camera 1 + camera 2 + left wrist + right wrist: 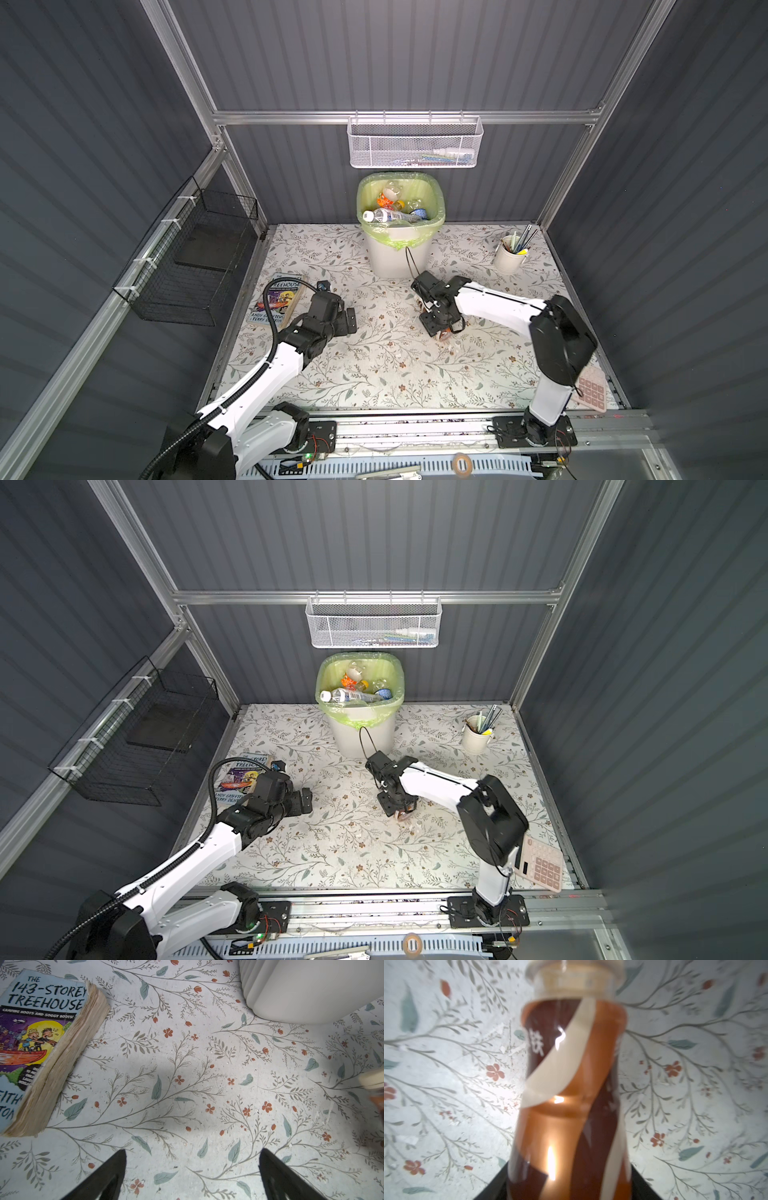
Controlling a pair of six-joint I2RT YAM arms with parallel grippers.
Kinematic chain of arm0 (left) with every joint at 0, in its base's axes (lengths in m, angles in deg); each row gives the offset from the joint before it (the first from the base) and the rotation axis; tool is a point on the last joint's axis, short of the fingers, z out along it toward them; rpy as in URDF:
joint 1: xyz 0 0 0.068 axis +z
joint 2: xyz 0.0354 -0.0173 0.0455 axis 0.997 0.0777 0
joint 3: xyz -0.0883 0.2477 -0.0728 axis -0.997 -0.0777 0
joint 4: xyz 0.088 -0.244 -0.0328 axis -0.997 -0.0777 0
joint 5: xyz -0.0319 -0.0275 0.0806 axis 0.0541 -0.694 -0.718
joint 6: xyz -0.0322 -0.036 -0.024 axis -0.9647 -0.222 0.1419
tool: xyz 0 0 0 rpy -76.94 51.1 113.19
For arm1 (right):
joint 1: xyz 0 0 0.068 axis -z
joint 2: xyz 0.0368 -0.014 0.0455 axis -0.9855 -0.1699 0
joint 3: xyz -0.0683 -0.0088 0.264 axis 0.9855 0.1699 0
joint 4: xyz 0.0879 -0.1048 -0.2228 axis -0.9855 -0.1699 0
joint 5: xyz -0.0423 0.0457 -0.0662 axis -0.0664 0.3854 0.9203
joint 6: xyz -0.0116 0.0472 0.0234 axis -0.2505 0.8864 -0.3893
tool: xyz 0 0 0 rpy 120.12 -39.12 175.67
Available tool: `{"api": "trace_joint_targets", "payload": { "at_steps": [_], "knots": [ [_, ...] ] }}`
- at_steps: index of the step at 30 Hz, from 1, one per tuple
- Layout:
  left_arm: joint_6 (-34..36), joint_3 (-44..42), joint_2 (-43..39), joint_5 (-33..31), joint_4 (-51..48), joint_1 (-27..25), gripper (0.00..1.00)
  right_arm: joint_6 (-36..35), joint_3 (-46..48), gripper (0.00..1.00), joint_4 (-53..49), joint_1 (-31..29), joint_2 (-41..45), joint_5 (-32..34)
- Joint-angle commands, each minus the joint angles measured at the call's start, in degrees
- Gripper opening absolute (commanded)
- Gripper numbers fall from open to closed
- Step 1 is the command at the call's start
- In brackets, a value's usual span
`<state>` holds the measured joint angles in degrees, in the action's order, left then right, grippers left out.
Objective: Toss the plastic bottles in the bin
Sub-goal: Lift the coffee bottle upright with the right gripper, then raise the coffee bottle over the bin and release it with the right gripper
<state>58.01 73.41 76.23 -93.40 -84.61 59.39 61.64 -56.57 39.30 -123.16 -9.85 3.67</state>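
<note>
Near edge: calculator, pink, flat, is lying just beside R arm base. Not involved.

Mid-table, L side: left gripper is seen spread wide w/ nothing between its fingers, low over the matte floral table covering. A worn paperback book lies beside it. No risk is noted here.

Mid-table, R side: right gripper is pointed down, jaws set against both sides of the brown-label bottle. The bottle is at approx. table level, well short of the bin. Whether it is clear of the surface cannot be told. It is a waisted cylinder w/ a glossy sleeve, brown/copper w/ a cream swirl. Risk judged: the slick, thin wall may slip or buckle in the jaws on lifting, as grip firmness is unconfirmed.

Far: bin, white plastic, squarish w/ rounded corners, w/ a thin crinkled green liner bag folded over the rim. Bottles are heaped approx. to rim level. Risks judged: a drop onto the heap may bounce or roll out. The black cable loop at R wrist sits close to the liner and could snag it.
</note>
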Motion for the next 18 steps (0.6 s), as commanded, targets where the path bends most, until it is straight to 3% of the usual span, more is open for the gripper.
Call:
{"api": "trace_joint_targets", "payload": {
  "at_steps": [1,5,10,14,18],
  "knots": [
    [-0.6,-0.48,-0.63,-1.22,0.02,0.41,1.0,1.23,5.26,0.57,8.15,-0.05,10.85,3.92],
    [0.24,0.08,-0.62,-1.61,0.21,0.44,1.0,-0.57,11.23,0.58,18.2,0.09,24.97,7.99],
    [1.11,0.37,0.28,-0.98,0.87,0.4,1.0,-4.92,9.57,0.59,26.35,0.31,33.5,12.03],
    [1.2,0.68,0.74,-0.53,0.92,0.47,1.0,-9.06,2.79,0.59,32.95,1.52,32.51,10.96],
    [1.49,0.81,0.68,-0.39,0.82,0.47,1.0,-9.31,-8.89,0.59,34.92,4.8,25.32,5.72]
  ]
}}
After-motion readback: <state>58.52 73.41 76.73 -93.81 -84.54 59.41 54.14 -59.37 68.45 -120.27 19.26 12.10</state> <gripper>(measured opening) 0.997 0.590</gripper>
